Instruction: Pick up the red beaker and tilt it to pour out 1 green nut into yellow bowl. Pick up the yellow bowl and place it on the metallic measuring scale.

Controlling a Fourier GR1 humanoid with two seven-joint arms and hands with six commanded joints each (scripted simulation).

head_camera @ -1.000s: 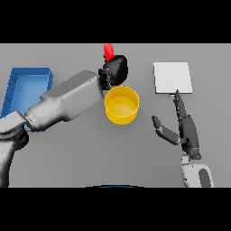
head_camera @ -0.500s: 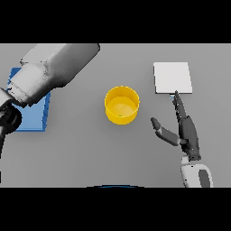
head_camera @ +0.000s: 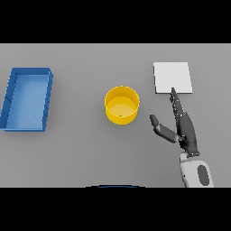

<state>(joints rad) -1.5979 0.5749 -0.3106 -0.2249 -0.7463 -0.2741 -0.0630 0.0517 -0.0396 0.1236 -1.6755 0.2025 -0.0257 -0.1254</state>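
Now the right hand (head_camera: 185, 131), fingers straight and open, could tip the yellow bowl (head_camera: 122, 105) and lose its green nut (head_camera: 121, 117) when grasping.

The yellow bowl (head_camera: 122, 105) stands upright near the middle of the grey desk (head_camera: 81, 153), a small green speck inside it. At its 2 o'clock lies the metallic measuring scale (head_camera: 173, 77), flat and square. The right hand (head_camera: 185, 132) rests at the bowl's 4 o'clock, fingers (head_camera: 174, 100) straight, thumb spread toward the bowl, apart from it. A blue tray (head_camera: 27, 99) sits at 9 o'clock.
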